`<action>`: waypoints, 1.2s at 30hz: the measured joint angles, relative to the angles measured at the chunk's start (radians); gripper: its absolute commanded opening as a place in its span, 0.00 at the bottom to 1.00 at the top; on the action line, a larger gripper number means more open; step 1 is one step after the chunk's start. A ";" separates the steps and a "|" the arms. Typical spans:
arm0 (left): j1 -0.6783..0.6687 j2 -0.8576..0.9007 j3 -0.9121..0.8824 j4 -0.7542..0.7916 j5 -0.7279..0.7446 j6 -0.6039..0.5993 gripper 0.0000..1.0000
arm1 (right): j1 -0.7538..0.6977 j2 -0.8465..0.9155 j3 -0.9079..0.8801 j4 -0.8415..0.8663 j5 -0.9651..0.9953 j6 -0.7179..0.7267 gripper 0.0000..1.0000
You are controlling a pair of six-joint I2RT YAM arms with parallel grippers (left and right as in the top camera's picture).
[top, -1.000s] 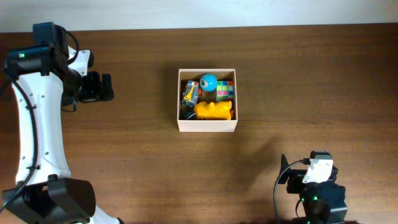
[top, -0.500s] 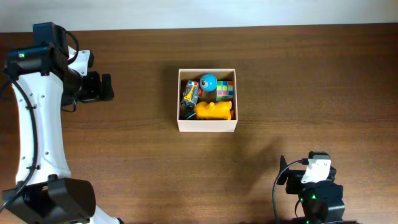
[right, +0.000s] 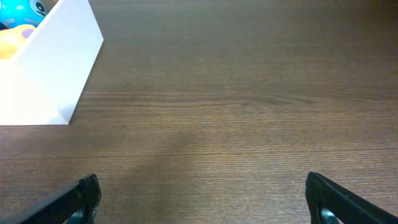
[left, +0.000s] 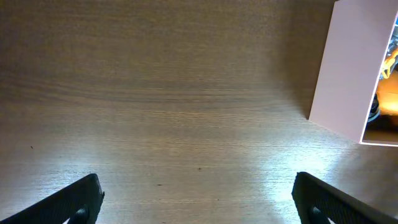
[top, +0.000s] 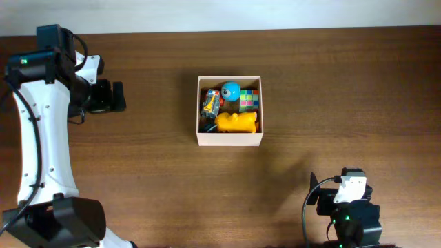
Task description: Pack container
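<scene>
The container (top: 229, 138) is a square white-walled box in the middle of the table. It holds a blue ball (top: 231, 90), a colourful cube (top: 249, 100), a yellow toy (top: 238, 122) and a small can-like toy (top: 211, 104). My left gripper (top: 118, 97) is open and empty, well to the left of the box. The left wrist view (left: 199, 205) shows the box wall (left: 345, 74) at its right edge. My right gripper (top: 315, 195) is open and empty near the front edge, right of the box. The right wrist view (right: 202, 202) shows the box wall (right: 50, 81) at top left.
The brown wooden table (top: 344, 96) surrounds the box. A pale wall strip (top: 220, 14) runs along the table's far edge. The left arm's white links (top: 38, 138) stand along the left side.
</scene>
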 measured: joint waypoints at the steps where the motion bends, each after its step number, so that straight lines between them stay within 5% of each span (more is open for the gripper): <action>1: 0.000 0.000 0.000 0.000 0.000 0.000 0.99 | 0.000 0.000 0.000 0.000 0.000 0.000 0.98; 9: 0.000 0.000 -0.001 0.024 -0.008 0.000 0.99 | 0.000 0.000 0.000 0.000 0.000 0.000 0.99; 14: -0.012 -0.043 -0.048 0.254 -0.020 0.013 0.99 | 0.000 0.000 -0.001 -0.003 0.000 0.000 0.99; 23: -0.115 -0.517 -0.535 0.763 -0.020 0.150 0.99 | 0.000 -0.002 -0.001 -0.003 -0.001 0.000 0.98; 36: -0.113 -1.170 -1.252 1.028 -0.002 0.190 0.99 | 0.000 -0.004 -0.003 -0.004 -0.003 0.000 0.99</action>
